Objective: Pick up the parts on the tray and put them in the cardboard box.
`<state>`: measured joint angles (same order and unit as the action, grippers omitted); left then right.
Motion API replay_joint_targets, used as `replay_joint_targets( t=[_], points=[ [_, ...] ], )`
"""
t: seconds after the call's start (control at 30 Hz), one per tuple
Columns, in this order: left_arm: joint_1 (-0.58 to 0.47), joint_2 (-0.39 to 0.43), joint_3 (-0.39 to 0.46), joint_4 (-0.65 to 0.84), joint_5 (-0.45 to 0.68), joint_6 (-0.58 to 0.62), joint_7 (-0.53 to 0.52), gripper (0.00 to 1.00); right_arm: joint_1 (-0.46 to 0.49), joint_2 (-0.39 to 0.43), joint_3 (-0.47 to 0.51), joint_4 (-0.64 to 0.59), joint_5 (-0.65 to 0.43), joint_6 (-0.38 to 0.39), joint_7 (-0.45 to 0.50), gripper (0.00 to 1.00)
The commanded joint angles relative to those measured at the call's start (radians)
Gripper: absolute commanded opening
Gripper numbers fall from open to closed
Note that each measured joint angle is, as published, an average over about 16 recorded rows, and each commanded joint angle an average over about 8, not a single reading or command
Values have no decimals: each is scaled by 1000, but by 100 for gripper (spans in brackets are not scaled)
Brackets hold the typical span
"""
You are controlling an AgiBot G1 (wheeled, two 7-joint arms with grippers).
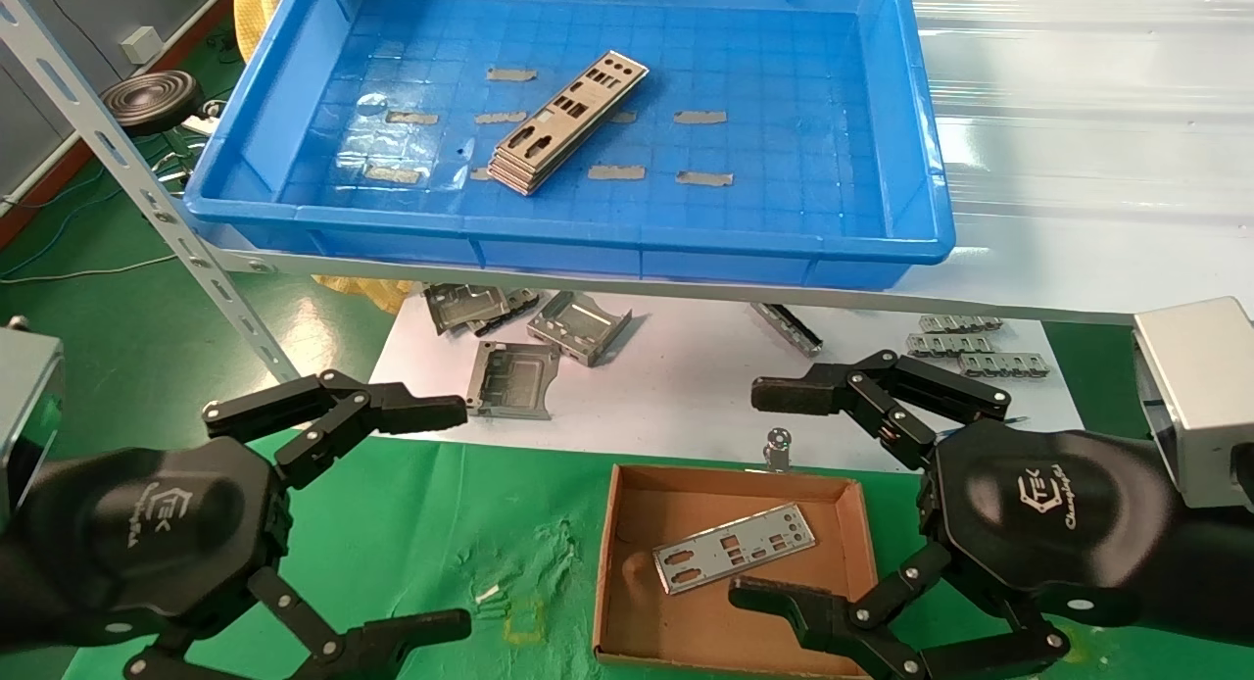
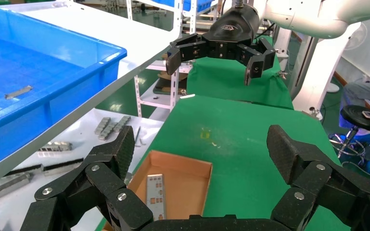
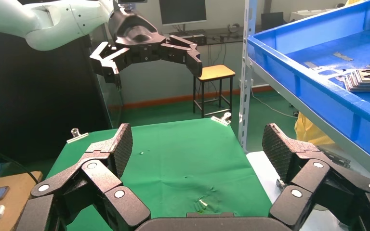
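head view shows right claw (image 1: 754,494) released above cardboard box (image 1: 627,523), left claw (image 1: 460,513) released over green cloth (image 1: 441,523).

Cardboard box (image 1: 627,523) lies open from above; tray (image 1: 294,121) walls ring the parts (image 1: 563,121); right tool (image 1: 774,494) spread over the box's right edge.
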<state>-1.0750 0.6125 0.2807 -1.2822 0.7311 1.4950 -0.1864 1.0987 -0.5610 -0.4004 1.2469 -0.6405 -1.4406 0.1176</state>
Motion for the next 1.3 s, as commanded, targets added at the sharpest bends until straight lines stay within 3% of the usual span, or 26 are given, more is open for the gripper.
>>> replay_joint_targets(
  t=[0.03, 0.1, 0.37, 1.3],
  points=[
    [0, 0, 0, 0, 0, 0, 0, 100, 0, 0, 0, 0, 0, 0, 0, 100],
    [0, 0, 0, 0, 0, 0, 0, 100, 0, 0, 0, 0, 0, 0, 0, 98],
    [0, 0, 0, 0, 0, 0, 0, 100, 0, 0, 0, 0, 0, 0, 0, 0],
    [0, 0, 0, 0, 0, 0, 0, 100, 0, 0, 0, 0, 0, 0, 0, 0]
  ],
)
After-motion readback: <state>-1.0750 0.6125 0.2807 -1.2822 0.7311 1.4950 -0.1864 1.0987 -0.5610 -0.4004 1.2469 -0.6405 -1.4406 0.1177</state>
